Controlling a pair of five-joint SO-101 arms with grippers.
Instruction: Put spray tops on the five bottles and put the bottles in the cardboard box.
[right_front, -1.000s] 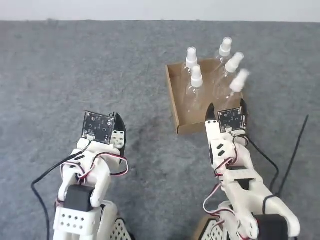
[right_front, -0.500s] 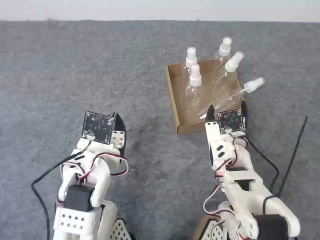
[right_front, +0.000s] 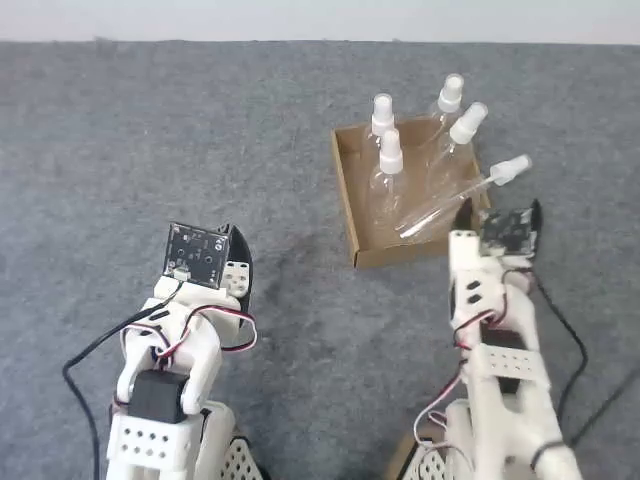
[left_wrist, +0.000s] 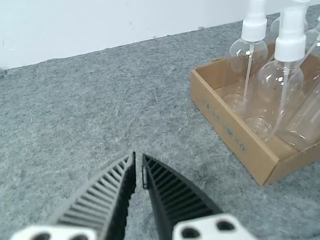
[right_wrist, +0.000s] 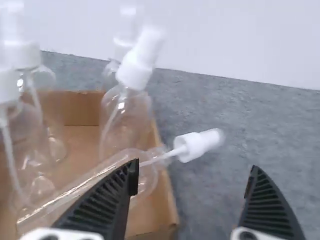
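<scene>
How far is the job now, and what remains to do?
Done: all five bottles have spray tops and sit in the cardboard box. In hand: nothing; the right gripper is open beside the tipped bottle, the left gripper shut. Left: perhaps righting that bottle, whose top hangs over the rim.

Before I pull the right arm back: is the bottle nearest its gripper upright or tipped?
Tipped. The bottle lies slanted across the cardboard box, its spray top sticking out past the side wall.
</scene>
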